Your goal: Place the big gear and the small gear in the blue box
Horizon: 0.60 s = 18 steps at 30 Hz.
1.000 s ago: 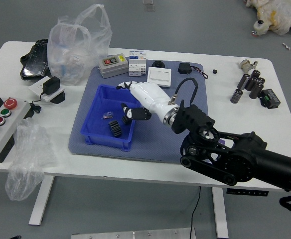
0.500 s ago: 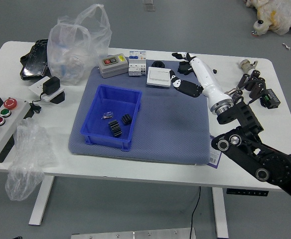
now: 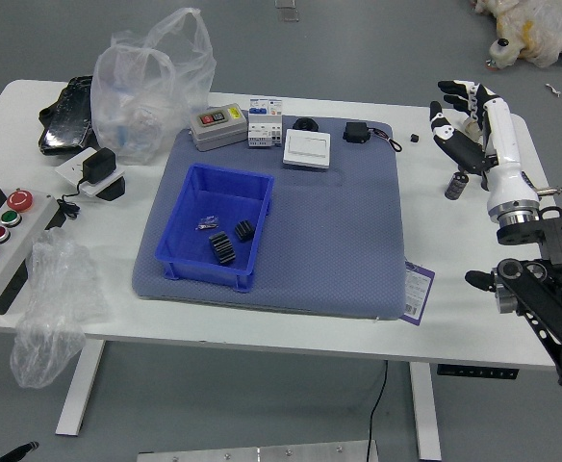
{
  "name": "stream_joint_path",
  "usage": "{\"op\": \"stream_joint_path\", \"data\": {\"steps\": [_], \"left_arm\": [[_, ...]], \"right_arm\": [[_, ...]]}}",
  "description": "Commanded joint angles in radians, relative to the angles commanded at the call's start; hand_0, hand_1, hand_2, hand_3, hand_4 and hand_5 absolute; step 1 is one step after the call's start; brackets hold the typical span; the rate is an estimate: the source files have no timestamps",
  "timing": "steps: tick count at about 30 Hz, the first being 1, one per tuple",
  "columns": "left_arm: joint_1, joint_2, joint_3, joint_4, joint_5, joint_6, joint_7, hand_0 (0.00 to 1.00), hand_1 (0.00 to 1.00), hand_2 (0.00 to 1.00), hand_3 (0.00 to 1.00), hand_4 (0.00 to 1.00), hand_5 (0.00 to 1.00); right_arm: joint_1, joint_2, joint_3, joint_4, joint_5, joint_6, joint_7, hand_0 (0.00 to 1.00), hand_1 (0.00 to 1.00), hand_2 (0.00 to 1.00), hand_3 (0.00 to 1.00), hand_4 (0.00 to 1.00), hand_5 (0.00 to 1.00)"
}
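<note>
My right hand (image 3: 464,125) is over the table's right side, past the mat's right edge, with its fingers spread and nothing held. Two black gears lie inside the blue box (image 3: 204,267) on the mat's left part: the big gear (image 3: 222,248) near the front wall and the small gear (image 3: 245,231) beside it by the right wall. At the lower left corner of the picture only a dark tip of the left arm (image 3: 19,452) shows.
A clear packet (image 3: 208,222) lies in the box. Behind it are a grey device (image 3: 218,126), white blocks (image 3: 265,127) and a white square case (image 3: 307,148). Black cylinders (image 3: 457,185) stand near my right hand. A plastic bag (image 3: 151,87) and button panel (image 3: 12,231) are left.
My right hand has moved from over the blue box across the mat to the table's right side. Both gears stay in the box, now uncovered.
</note>
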Motion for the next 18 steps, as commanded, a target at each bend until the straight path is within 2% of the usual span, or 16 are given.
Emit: {"op": "stream_joint_path", "data": {"steps": [9, 11, 18], "left_arm": [[-0.017, 0.015, -0.013, 0.001, 0.030, -0.008, 0.003, 0.653, 0.592, 0.584, 0.739, 0.755, 0.631], [-0.018, 0.018, -0.014, 0.002, 0.033, -0.009, 0.002, 0.654, 0.592, 0.584, 0.736, 0.752, 0.622], [0.000, 0.022, -0.010, 0.002, 0.020, -0.005, 0.001, 0.654, 0.592, 0.584, 0.734, 0.751, 0.614]], "right_arm": [[-0.048, -0.006, 0.058, 0.026, 0.052, 0.009, 0.038, 0.774, 0.719, 0.722, 0.665, 0.614, 0.323], [-0.061, -0.008, 0.071, 0.030, 0.070, 0.016, 0.049, 0.773, 0.720, 0.719, 0.663, 0.647, 0.356], [-0.093, -0.007, 0.099, 0.041, 0.134, 0.039, 0.081, 0.775, 0.722, 0.722, 0.663, 0.675, 0.387]]}}
